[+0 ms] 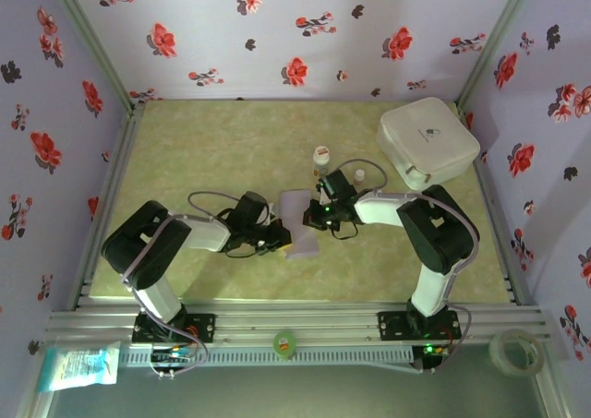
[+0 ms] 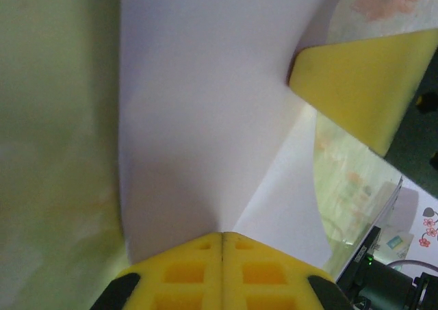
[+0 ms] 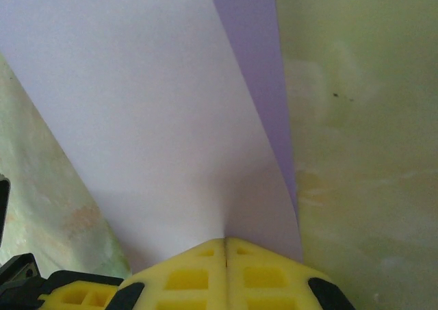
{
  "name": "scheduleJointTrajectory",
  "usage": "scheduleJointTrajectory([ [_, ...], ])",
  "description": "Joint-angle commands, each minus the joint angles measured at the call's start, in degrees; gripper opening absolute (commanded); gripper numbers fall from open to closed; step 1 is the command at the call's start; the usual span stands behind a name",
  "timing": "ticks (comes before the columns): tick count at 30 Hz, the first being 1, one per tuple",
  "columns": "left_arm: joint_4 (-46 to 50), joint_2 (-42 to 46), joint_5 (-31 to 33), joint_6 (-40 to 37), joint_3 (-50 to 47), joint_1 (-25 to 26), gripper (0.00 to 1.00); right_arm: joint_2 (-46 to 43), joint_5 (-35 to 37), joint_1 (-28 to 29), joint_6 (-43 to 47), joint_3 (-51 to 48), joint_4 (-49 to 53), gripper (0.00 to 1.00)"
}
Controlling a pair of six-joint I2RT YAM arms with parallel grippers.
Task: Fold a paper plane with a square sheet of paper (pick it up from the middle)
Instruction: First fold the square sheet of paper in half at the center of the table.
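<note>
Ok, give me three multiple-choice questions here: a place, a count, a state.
1. Where on the table is the white box? A near left; B far right; C centre.
2. How many small white bottles stand beyond the lilac paper? A none; B two; C four.
3. The left tool and right tool are: A both open; B one open; C both shut on the lilac paper.
B, it sits far right; B, a pair shows from above; C, each wrist view shows jaws pinching it.
</note>
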State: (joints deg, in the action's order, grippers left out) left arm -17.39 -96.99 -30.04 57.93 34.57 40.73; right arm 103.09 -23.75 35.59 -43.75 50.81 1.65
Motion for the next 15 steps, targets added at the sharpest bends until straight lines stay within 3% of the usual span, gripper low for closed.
scheduleJointTrajectory([
  [1, 6.0, 1.6, 1.6, -1.2, -3.6, 0.2, 0.0, 1.3, 6.4, 0.1, -0.5, -2.7, 6.3, 0.0],
  [8, 6.9, 8.6, 1.5, -0.6, -2.5, 0.8, 0.0, 0.9, 6.3, 0.1, -0.6, -2.4, 6.3, 0.0],
  [15, -2.8, 7.1, -1.1, 3.6, -0.7, 0.8, 0.01, 0.9, 6.2, 0.1, -0.7, -2.5, 6.3, 0.0],
])
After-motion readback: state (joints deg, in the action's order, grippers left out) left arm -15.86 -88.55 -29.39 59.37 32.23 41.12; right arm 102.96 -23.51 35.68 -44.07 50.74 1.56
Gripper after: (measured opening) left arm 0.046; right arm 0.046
